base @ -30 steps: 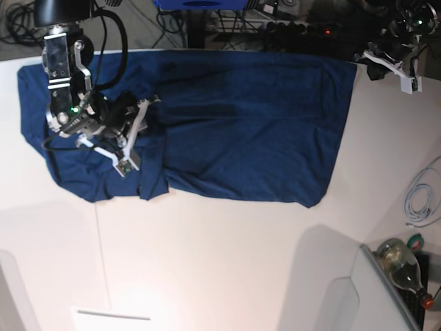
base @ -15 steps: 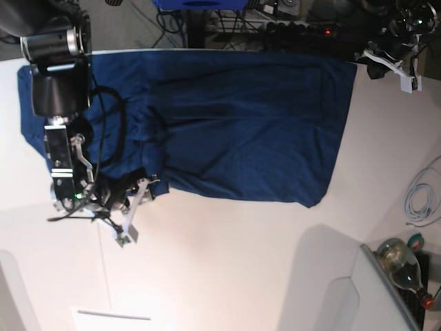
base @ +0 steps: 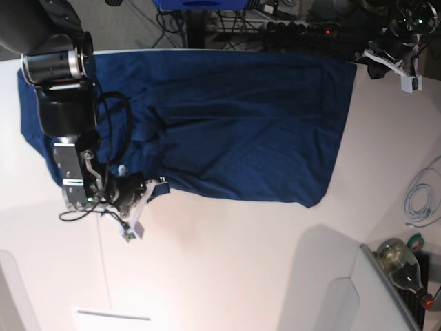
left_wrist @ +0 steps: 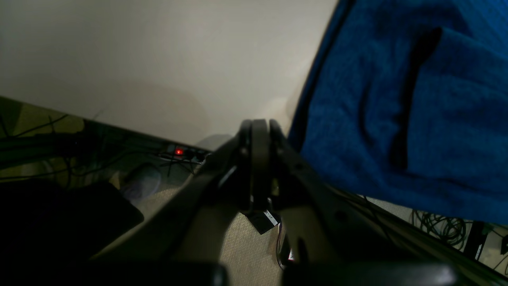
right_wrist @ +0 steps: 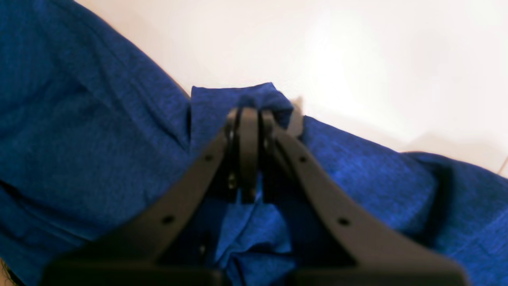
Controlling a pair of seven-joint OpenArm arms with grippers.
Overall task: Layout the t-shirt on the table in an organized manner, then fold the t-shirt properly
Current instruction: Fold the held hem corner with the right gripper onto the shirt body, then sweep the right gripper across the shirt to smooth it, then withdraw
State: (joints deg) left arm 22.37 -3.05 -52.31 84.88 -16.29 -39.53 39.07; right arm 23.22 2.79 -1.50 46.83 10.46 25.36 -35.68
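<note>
In the base view, a plain dark navy soft-fabric t-shirt (base: pixel 234 124) is seen spread across the far half of the large white smooth tabletop (base: pixel 241 262), mostly flat, with wrinkles and a folded flap near its near-left corner. The right arm is stretched down over the shirt's left part, and the right tool (base: pixel 153 187) is set at that corner. The left tool (base: pixel 406 77) is held at the far right tabletop edge, beside the shirt's corner. In the left wrist view, the left tool (left_wrist: pixel 258 131) is seen clenched on nothing, just beside the shirt's edge (left_wrist: pixel 397 111). In the right wrist view, the right tool (right_wrist: pixel 248 119) is clenched on a small raised fold of the shirt (right_wrist: pixel 99 139) at its edge.
</note>
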